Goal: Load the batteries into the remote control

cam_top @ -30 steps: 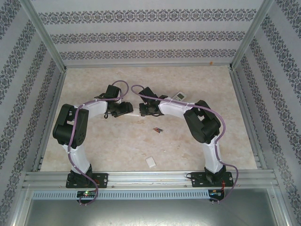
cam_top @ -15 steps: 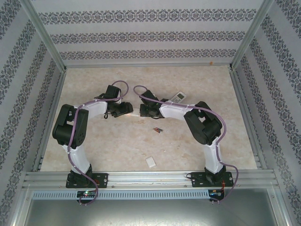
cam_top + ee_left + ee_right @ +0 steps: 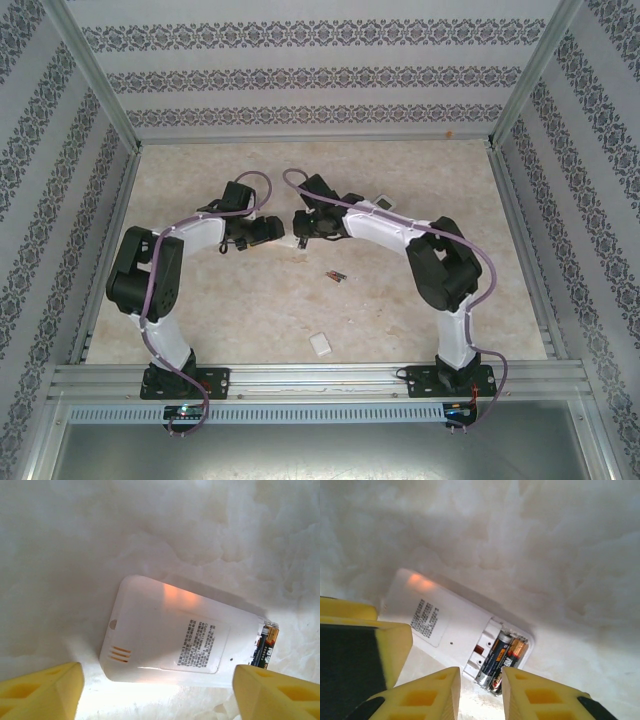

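Fingers of the left gripper are spread wide apart, and nothing is pinched by them. Just their yellow tips are seen, cut off by the bottom edge of the left wrist view. Just past them a white remote is laid face down on the pale table. A label of tiny print is stuck on its back, too small to be read. The remote's right corner is hidden behind the right fingertip, so it cannot be told if it is touched.

The right gripper is held with its fingers close together. A small gap is left between them, and nothing is pinched. Just past the tips, two batteries are seen side by side in the open slot at the end of the remote. Their near ends are partly hidden by the fingertips. A bigger yellow and black block is cut off at the left edge, and a corner of the remote is covered by it.

From above, a small white piece is found nearest the arm bases. A little farther, two loose batteries are left on the table. Farther on, both grippers are pointed at each other, and the remote between them is hard to make out. A second remote is half hidden behind the right arm.
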Controlling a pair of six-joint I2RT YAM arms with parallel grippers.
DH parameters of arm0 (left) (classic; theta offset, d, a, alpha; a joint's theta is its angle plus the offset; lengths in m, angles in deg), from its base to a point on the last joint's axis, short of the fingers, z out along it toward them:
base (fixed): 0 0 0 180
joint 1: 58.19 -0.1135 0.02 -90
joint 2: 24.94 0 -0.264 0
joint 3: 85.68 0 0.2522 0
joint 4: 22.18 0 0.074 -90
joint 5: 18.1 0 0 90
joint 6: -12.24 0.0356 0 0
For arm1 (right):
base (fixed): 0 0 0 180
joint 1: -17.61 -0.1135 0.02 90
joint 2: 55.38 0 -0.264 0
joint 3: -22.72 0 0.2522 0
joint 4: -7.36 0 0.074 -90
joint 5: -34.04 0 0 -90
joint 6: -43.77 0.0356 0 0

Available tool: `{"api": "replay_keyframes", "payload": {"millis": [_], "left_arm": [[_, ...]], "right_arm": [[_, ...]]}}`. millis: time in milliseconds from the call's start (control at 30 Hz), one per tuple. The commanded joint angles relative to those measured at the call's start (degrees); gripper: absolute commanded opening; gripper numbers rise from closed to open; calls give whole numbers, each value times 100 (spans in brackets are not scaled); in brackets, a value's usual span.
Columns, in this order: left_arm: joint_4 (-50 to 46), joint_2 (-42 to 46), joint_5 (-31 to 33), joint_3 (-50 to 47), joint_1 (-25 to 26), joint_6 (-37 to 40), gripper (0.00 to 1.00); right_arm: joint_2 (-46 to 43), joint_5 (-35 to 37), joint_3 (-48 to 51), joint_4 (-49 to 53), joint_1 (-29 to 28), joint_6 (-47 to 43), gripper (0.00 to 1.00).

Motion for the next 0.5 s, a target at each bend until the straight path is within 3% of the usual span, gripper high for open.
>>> {"api": "replay_keyframes", "payload": {"millis": [0,467], "left_arm": [[5,338,144,-121,-46,73,83],[-209,2326,487,-879,-43,-12,86]], "right_arm": [[-143,203,-22,136,63,-302,29],[898,165,-411,152,-62,-258,22]]}}
